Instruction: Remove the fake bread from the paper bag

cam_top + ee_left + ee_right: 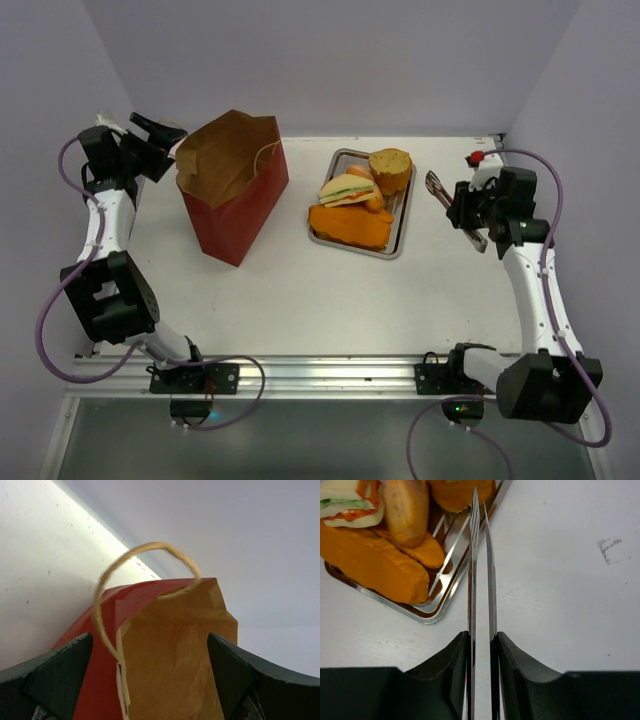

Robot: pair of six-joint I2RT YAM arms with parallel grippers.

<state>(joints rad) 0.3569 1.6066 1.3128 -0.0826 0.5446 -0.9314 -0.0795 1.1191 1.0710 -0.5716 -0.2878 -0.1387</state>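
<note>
The fake bread (352, 205) lies heaped on a rectangular metal tray (402, 205), outside the bag. The pieces are matte and golden-orange: a round bun (390, 166) at the tray's far right corner, a triangular sandwich (347, 189) with green and red layers near its middle, a small smooth roll (375, 201) just beside the sandwich, and a long ridged loaf (350, 229) along the tray's near edge. The tray is shiny, with a thin raised rim and rounded corners, and sits flat on the white bench (300, 290).

The paper bag (232, 190) stands upright to the left of the tray, apart from it. It is red outside and creased brown kraft inside, with its mouth open upward. A thin, pale twisted cord handle (155, 544) arches above its top edge.

The left gripper (149, 642) is on the far side of the bag from the tray, at the level of the bag's mouth. Its dark fingers are spread wide and hold nothing, and the wrist view shows the bag's upper edge between them.

The right gripper (481, 642) is just right of the tray, pinched narrow on metal tongs (473, 555). Their two thin flat blades are pressed nearly together, with the tips over the tray's right rim.
</note>
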